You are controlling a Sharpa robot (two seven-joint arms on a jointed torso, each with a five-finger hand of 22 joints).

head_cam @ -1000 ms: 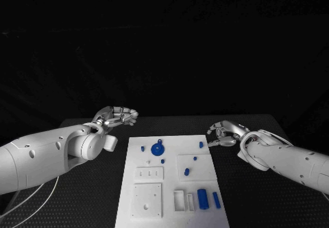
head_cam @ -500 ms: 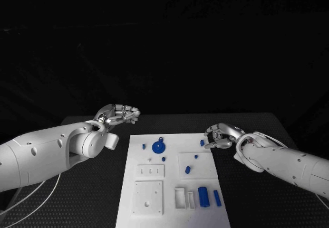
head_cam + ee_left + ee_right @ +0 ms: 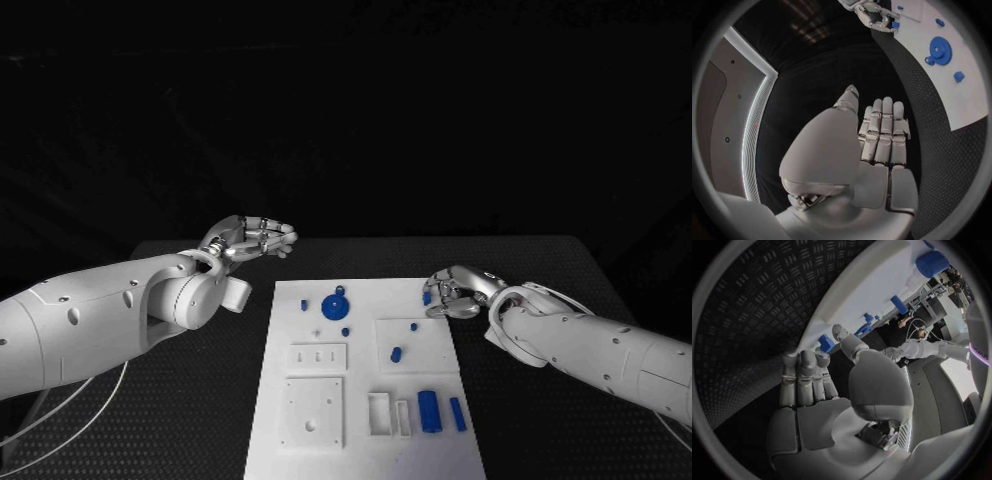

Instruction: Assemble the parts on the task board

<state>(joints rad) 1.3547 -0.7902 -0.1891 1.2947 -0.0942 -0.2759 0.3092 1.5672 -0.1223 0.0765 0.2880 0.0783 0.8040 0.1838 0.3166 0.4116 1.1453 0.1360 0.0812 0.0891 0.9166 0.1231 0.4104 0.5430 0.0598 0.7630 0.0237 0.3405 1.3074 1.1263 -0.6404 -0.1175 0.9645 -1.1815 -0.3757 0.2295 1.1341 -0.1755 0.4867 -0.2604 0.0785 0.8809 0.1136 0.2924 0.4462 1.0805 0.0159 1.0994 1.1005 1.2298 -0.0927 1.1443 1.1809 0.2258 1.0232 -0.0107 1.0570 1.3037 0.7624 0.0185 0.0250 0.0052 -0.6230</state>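
The silver right hand (image 3: 459,293), fingers curled around a small blue peg (image 3: 427,297) at the white task board's (image 3: 361,420) far right edge, could knock it onto the black counter (image 3: 562,400); the empty left hand (image 3: 254,238) hovers far left, fingers loosely curled.

From the head camera you look down from above on the flat white rectangular task board (image 3: 361,380) lying lengthwise on the black textured table (image 3: 548,270), a white arm entering from each side. The left wrist camera sits close behind the silver many-fingered left hand (image 3: 879,135) and looks past its fingers at the board's far end. The right wrist camera sits just as close behind the silver right hand (image 3: 817,385), facing along the board's edge. All three views share the board; the left wrist view also catches the right hand.
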